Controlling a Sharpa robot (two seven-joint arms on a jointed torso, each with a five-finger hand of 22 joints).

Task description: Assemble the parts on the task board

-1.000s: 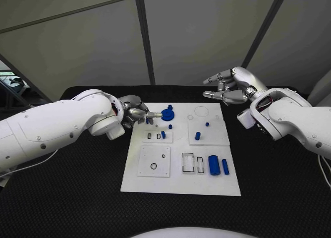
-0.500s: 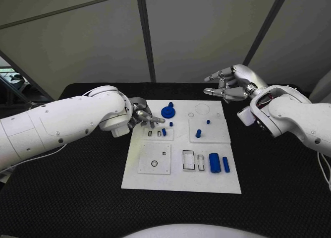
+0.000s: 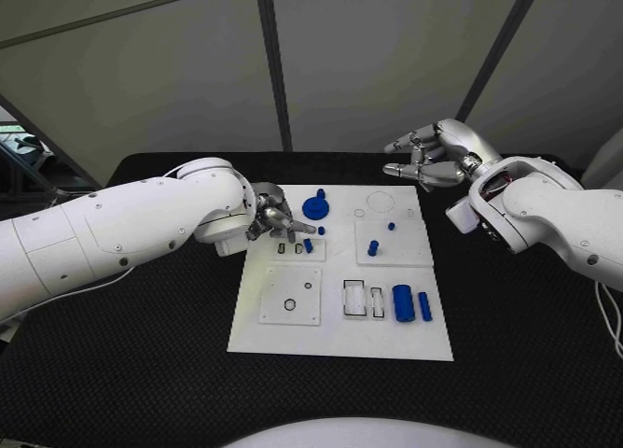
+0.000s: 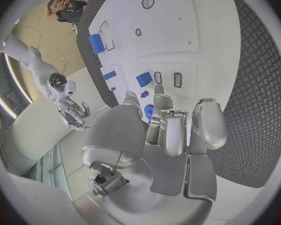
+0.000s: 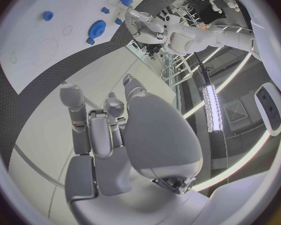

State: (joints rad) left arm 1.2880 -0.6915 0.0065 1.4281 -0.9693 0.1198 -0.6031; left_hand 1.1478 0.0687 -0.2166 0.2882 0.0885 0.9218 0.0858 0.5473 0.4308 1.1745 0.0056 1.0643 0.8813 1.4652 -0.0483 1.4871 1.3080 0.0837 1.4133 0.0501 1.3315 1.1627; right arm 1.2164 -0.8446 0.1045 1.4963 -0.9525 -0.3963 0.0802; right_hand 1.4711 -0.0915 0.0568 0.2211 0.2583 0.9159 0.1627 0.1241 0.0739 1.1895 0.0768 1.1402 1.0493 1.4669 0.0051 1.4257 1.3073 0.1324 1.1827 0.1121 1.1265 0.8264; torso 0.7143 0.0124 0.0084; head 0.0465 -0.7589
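The white task board (image 3: 339, 327) lies mid-table. A blue gear (image 3: 316, 207) sits near its far left corner. A small blue part (image 3: 308, 246) stands in a slotted plate (image 3: 277, 258), and a blue peg (image 3: 372, 248) stands to its right. Two blue cylinders (image 3: 403, 305) lie by the near right edge. My left hand (image 3: 274, 224) hovers at the board's left edge, fingers half curled and reaching over the slotted plate, with nothing visible in them. In the left wrist view its fingertips (image 4: 157, 92) end just short of the small blue part (image 4: 143, 79). My right hand (image 3: 426, 161) is raised beyond the far right corner, fingers apart and holding nothing.
A second plate with a ring and a small hole (image 3: 290, 299) lies nearer on the board's left. Two rectangular slots (image 3: 354, 299) sit beside the cylinders. Black table (image 3: 137, 373) surrounds the board on all sides.
My left hand has slid from beside the gear toward me, over the slotted plate. The right hand has barely moved. The parts stay in place.
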